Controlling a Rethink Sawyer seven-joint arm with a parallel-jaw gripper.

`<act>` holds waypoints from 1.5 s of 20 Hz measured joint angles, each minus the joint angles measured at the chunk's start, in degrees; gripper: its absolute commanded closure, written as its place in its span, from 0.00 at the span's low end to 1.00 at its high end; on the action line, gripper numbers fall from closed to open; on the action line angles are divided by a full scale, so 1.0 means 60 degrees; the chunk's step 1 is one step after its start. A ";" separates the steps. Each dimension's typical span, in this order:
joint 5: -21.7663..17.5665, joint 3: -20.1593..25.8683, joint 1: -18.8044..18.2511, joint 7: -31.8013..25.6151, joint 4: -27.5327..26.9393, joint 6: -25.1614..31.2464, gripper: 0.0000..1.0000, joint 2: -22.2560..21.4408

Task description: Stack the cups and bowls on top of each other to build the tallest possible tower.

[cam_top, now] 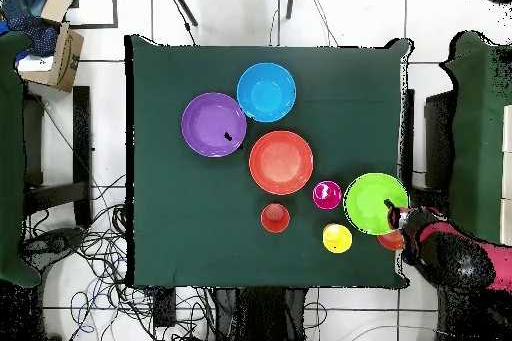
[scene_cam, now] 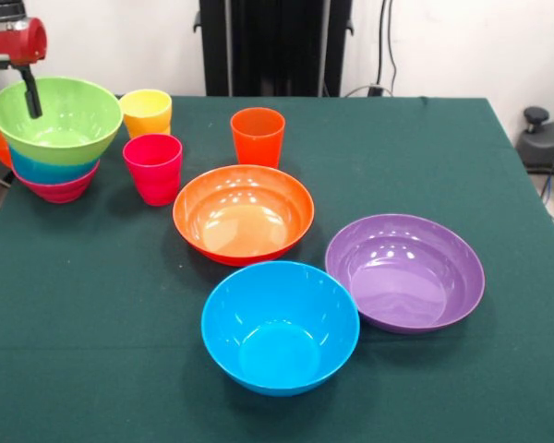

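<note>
Bowls everywhere on the green table, and the action sits at its far left corner in the front view: the tower stands there, lime green bowl on top, a blue bowl beneath it, a magenta one at the bottom, and a sliver of orange peeking out behind the pile at the table's edge. The gripper reaches in from above, one dark finger dipping just inside the green bowl's rim, and whether it pinches that rim or hangs slack, I cannot tell. Just beside the tower, the yellow cup stands upright near the far edge, the red-pink cup in front of it, and the orange cup further along toward the middle. All three are apart and unstacked. The large orange bowl sits at the table's centre, the purple bowl towards the right edge, the large blue bowl nearest the front edge, all upright and separate.
</note>
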 measured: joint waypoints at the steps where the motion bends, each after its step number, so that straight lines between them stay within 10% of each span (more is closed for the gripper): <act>1: 0.0000 -0.0002 0.0000 0.0000 0.0000 0.0000 0.00 0.0000; 30: 0.1940 0.0512 -0.0424 0.0000 0.0983 0.0268 0.00 -0.2205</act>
